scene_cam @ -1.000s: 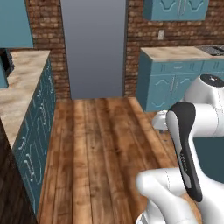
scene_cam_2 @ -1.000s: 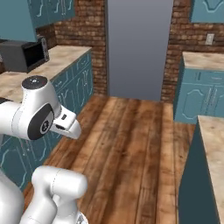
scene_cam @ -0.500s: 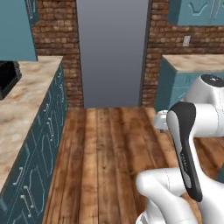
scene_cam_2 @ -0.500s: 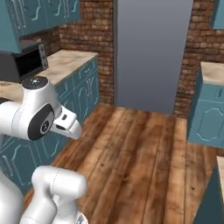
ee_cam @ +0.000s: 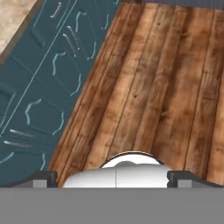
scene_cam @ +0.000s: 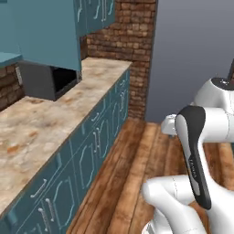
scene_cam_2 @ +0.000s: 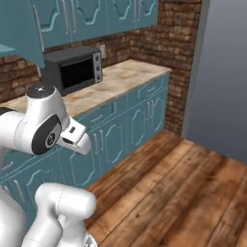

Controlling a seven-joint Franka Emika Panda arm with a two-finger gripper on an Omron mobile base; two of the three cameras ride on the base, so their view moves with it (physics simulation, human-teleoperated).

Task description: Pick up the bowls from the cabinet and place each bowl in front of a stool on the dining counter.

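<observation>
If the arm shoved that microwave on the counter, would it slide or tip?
Probably slide, not tip: the microwave is a wide, low box sitting flat on the stone counter. Likely heavy for this gripper, and too broad to pinch. The polished-looking stone may let it skid; the brick wall close behind would stop it.

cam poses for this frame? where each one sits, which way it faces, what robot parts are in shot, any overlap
Left base view: behind the arm's left, facing the stone counter, microwave, teal base cabinets; arm lower right.
Right base view: behind the arm's right, facing the same microwave and counter; arm lower left.
Hand view: on the hand, looking down at the wood floor and cabinet fronts; finger tips at the bottom, jaws open.
Shared: both base views show microwave, brick wall, floor.
</observation>
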